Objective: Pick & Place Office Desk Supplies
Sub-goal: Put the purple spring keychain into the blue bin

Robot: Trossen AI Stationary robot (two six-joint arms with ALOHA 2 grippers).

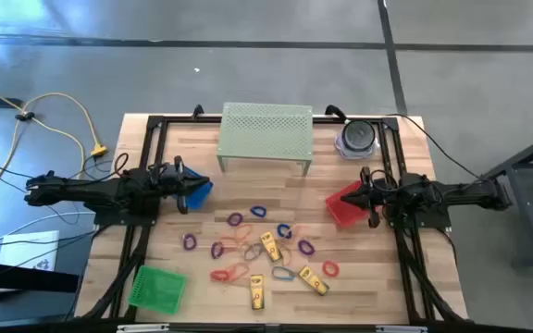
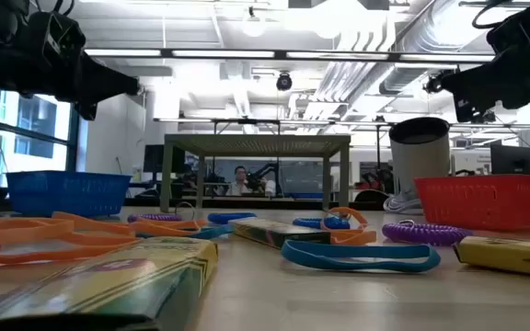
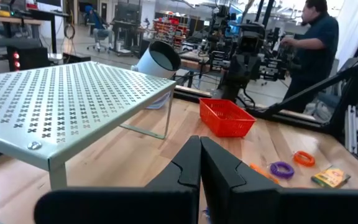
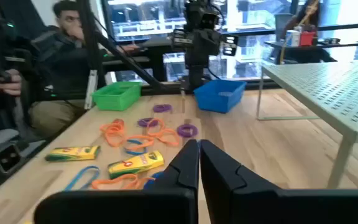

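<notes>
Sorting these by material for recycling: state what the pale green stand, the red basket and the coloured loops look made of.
Pale green stand: likely painted sheet metal, matte, punched with small holes, thin bent legs.
Red basket: mesh walls, probably plastic or coated wire; unclear which.
Coloured loops: some thin, flat, limp bands, apparently rubber; others coiled cords, likely plastic.

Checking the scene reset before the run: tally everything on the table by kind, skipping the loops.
Mesh baskets: 3 (blue basket, red basket, green basket)
Yellow boxes: 3
Perforated stand: 1
Round container: 1
Total: 8
</notes>
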